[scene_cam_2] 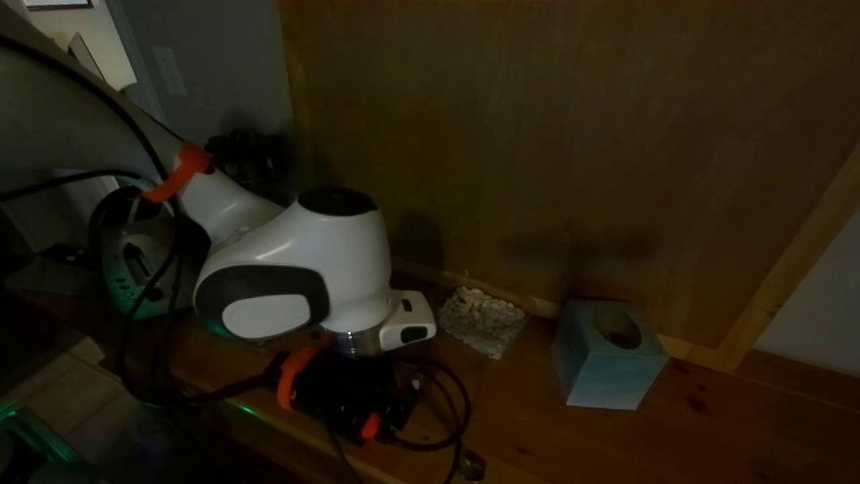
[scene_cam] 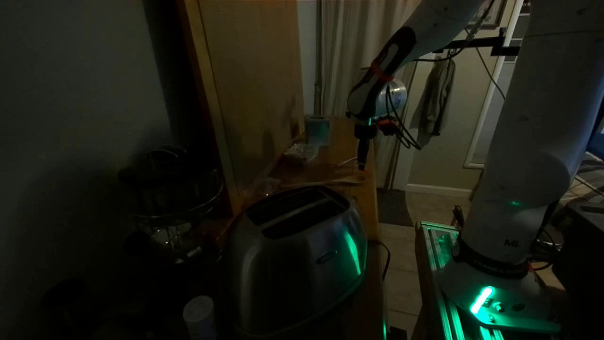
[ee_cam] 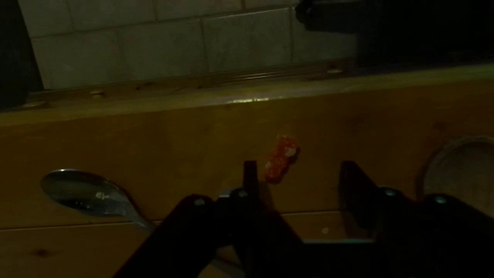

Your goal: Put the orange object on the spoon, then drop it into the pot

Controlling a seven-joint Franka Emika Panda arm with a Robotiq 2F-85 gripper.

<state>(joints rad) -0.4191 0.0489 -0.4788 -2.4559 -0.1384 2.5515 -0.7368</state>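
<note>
A small orange object (ee_cam: 282, 158) lies on the wooden counter in the wrist view, bumpy with pale spots. My gripper (ee_cam: 299, 164) is open above the counter. The object sits between the fingertips in that view, nearer the left one, and nothing is held. The gripper (scene_cam: 362, 166) also points straight down near the counter's front edge in an exterior view. A metal spoon (ee_cam: 87, 193) lies left of the fingers, its handle partly hidden. A wooden spoon's bowl (ee_cam: 461, 170) shows at the right, and the wooden spoon (scene_cam: 349, 180) also lies behind the toaster. I cannot make out a pot for certain.
A large metal toaster (scene_cam: 302, 255) stands on the counter. A pack of white pieces (scene_cam_2: 480, 319) and a blue tissue box (scene_cam_2: 605, 363) stand along the wooden back panel. A dark rounded appliance (scene_cam: 172, 189) stands at far left. The counter edge (ee_cam: 251, 100) is close to the fingers.
</note>
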